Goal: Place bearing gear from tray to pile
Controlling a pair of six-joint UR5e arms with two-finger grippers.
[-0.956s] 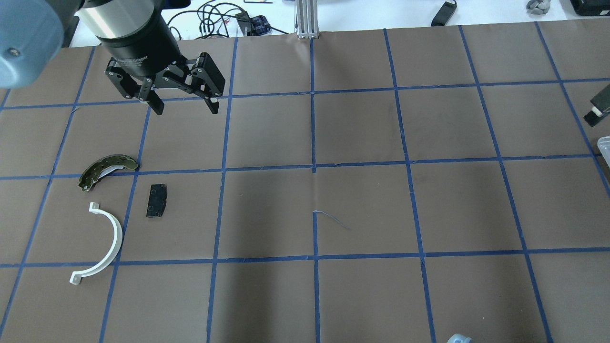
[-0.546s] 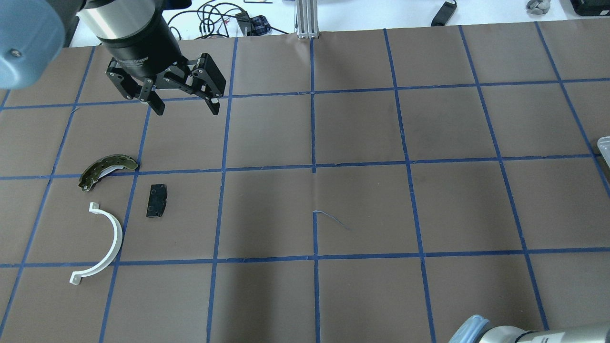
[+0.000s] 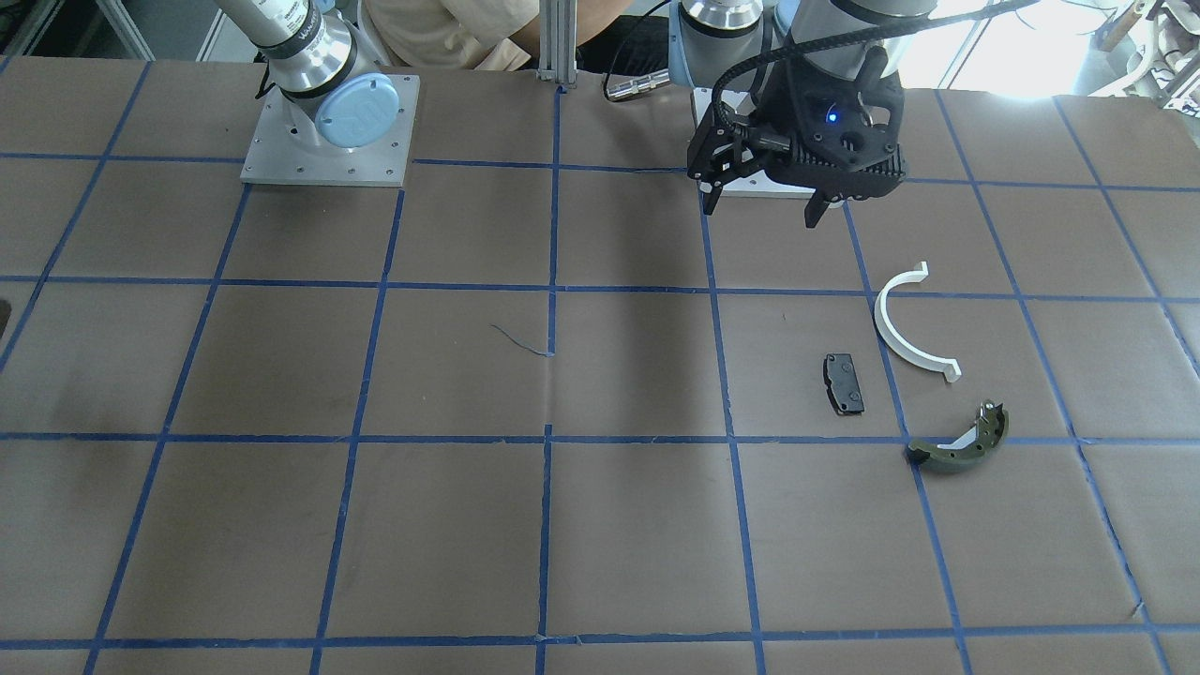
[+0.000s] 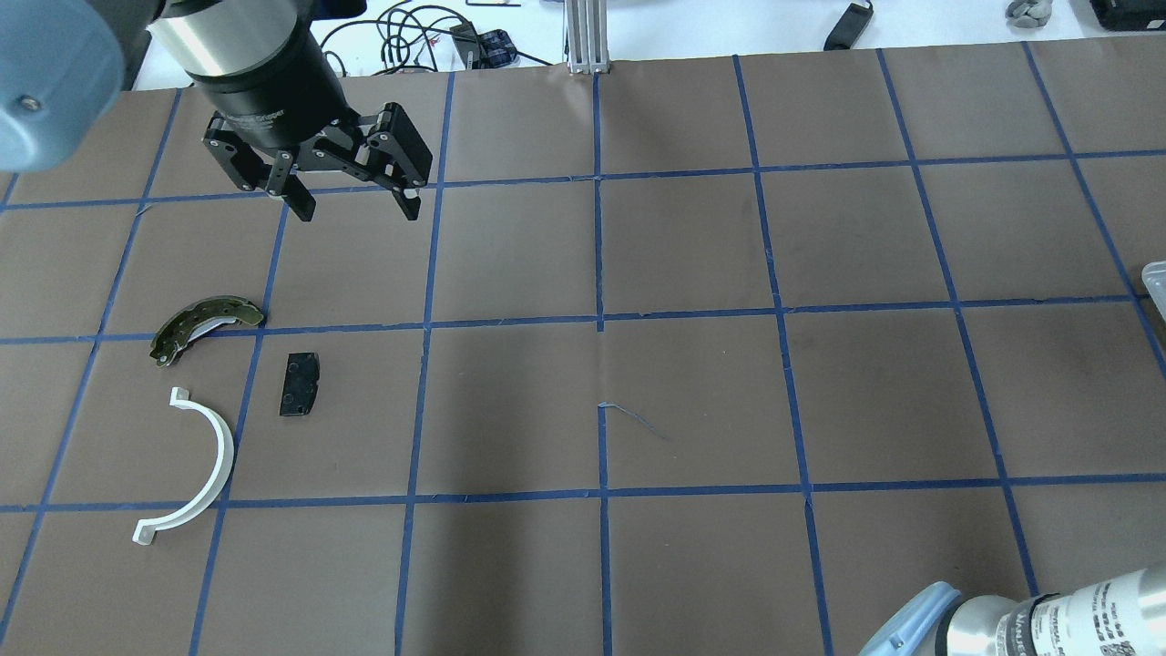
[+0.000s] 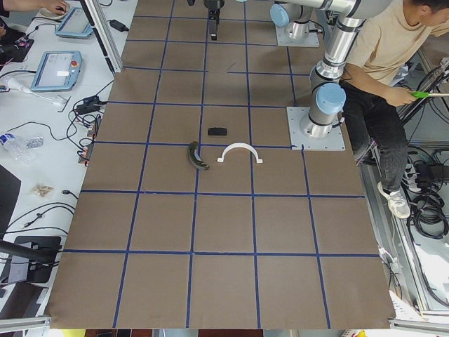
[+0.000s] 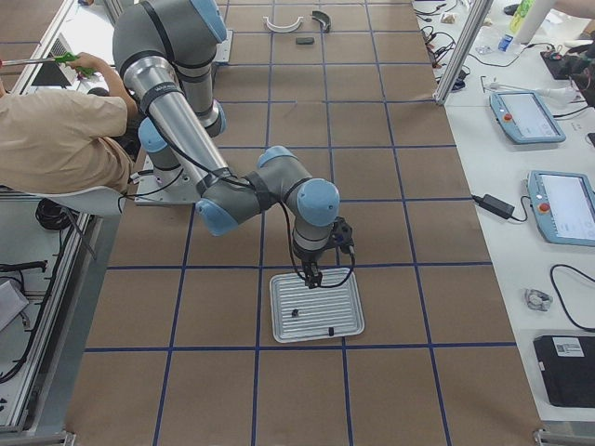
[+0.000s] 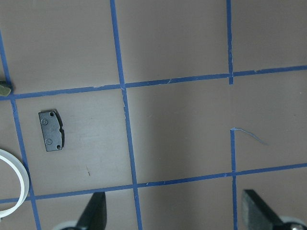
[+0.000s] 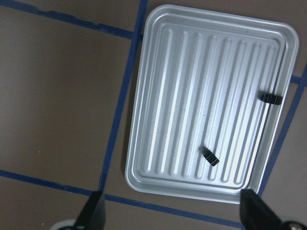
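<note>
Small black ribbed gear [image 8: 209, 156] lay flat in the tray [image 8: 168, 72], at 1 o'clock from the right gripper [image 8: 173, 207], spread wide, holding nothing.

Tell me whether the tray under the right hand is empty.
No: the tray holds one small black part on its ridged floor and a second black part by its rim.

Overhead and front cameras face oppositely, both showing the pile [image 4: 299, 384]
</note>
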